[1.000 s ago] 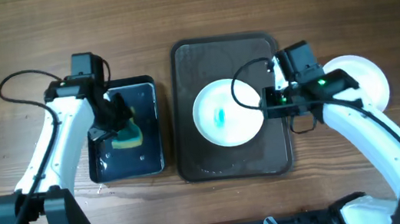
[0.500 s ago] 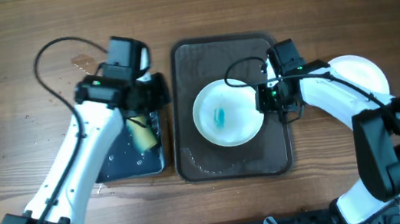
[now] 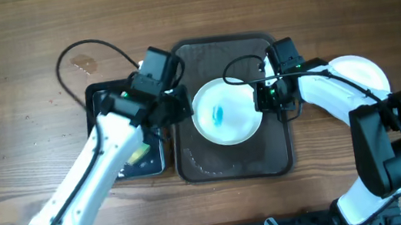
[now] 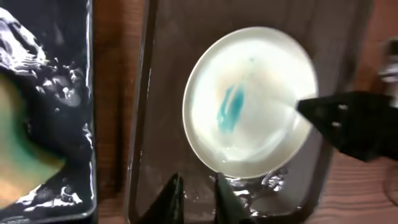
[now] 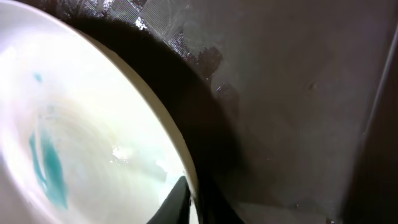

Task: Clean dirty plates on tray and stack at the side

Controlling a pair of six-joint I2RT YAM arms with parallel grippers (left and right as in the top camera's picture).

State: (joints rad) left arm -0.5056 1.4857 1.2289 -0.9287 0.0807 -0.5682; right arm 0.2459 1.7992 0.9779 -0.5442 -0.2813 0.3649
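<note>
A white plate (image 3: 224, 113) with a blue-green smear lies on the dark tray (image 3: 238, 166). My right gripper (image 3: 265, 104) is shut on the plate's right rim; in the right wrist view its fingers (image 5: 189, 199) pinch the rim of the plate (image 5: 81, 124). My left gripper (image 3: 177, 108) hovers over the tray's left edge beside the plate, slightly open and empty. In the left wrist view its fingers (image 4: 200, 196) sit below the plate (image 4: 249, 99). The yellow-green sponge (image 3: 139, 150) lies in the black water basin (image 3: 101, 94).
A clean white plate (image 3: 362, 75) lies on the table right of the tray, partly under my right arm. The basin (image 4: 56, 74) holds water and the sponge (image 4: 18, 149). Water drops lie on the tray (image 4: 161, 124) and on the wood at back left.
My left arm swung right from the basin to the tray's left edge, leaving the sponge in the basin. My right gripper came down and closed on the plate's rim.
</note>
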